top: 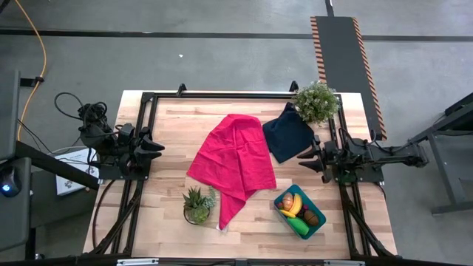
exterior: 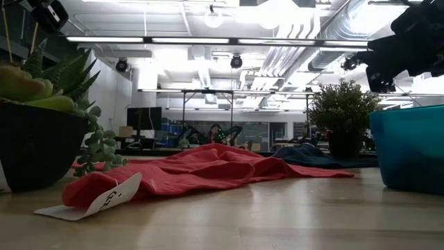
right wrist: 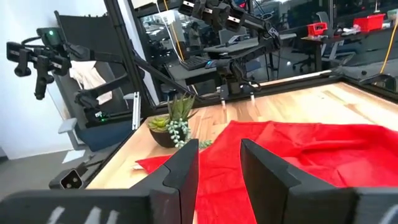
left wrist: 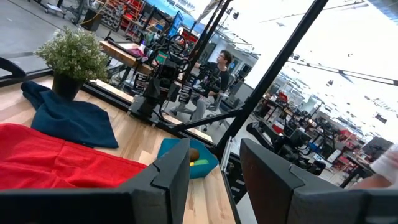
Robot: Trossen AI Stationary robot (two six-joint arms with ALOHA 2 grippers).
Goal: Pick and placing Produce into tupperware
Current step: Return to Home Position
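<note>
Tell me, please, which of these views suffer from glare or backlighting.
Low view: ceiling strip lights glare, leaving the succulent pot nearly black and the tupperware shaded. Left wrist view: the background beyond the frame bar washes out white. High view: even light, only soft shadows.

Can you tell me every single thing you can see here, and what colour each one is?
Produce: several pieces, yellow, orange, green and brown, inside the tupperware
tupperware: one, teal, front of the table on the right arm's side
red cloth: one, red, crumpled in the table's middle
navy cloth: one, dark navy, between the red cloth and the leafy plant
leafy plant: one, green, back right corner
succulent plant: one, green, front edge, beside the red cloth
table: one, light wood
person: one, far off in the room
left gripper: one, dark, open, empty, at the left edge
right gripper: one, dark, open, empty, at the right edge
</note>
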